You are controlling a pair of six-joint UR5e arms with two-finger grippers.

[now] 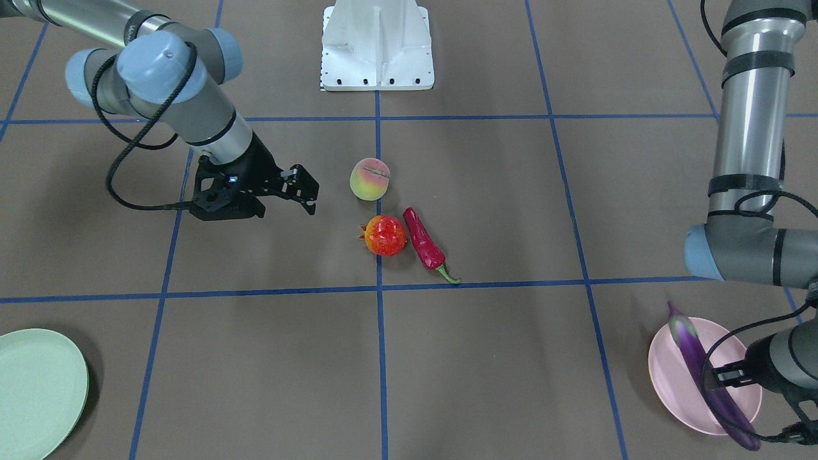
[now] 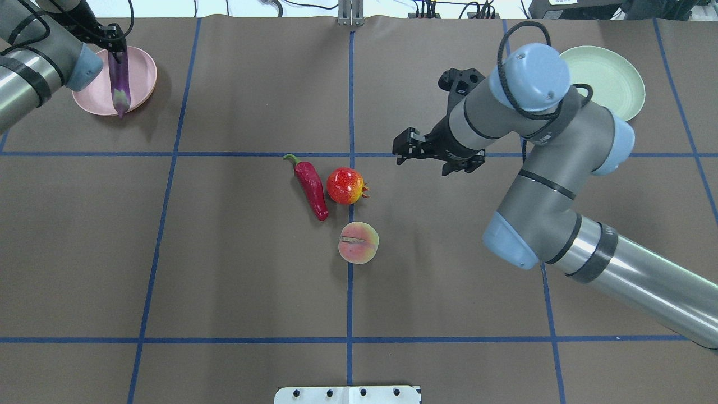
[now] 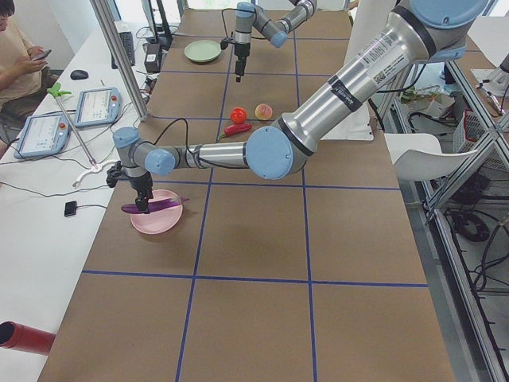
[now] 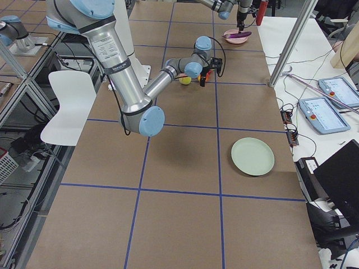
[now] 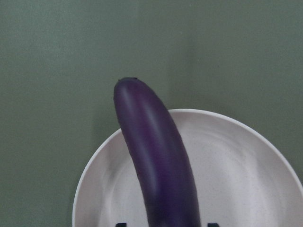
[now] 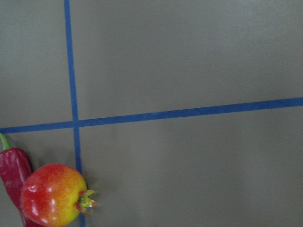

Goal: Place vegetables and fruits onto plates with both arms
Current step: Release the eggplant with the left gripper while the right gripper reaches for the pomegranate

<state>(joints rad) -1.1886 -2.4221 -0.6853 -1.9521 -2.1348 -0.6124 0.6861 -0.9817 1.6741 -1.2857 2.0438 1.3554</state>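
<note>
The purple eggplant [image 1: 693,354] lies across the pink plate [image 1: 664,377], its cap end over the rim. In the overhead view the eggplant [image 2: 119,78] and the pink plate [image 2: 143,70] are at the far left. My left gripper [image 1: 719,377] straddles the eggplant [image 5: 156,161]; bare plate [image 5: 236,165] shows between each fingertip and the eggplant, so it is open. The peach [image 2: 358,242], pomegranate [image 2: 345,185] and red chili [image 2: 311,188] lie together mid-table. My right gripper [image 2: 399,152] is open and empty, above the table just right of the pomegranate [image 6: 52,194]. The green plate [image 2: 608,78] holds nothing.
The white fixed base [image 1: 377,45] stands at the table's robot side. Blue tape lines grid the brown table. A seated person [image 3: 16,56] and tablets are beyond the table's far edge. A white chair [image 4: 67,106] stands off the table's edge.
</note>
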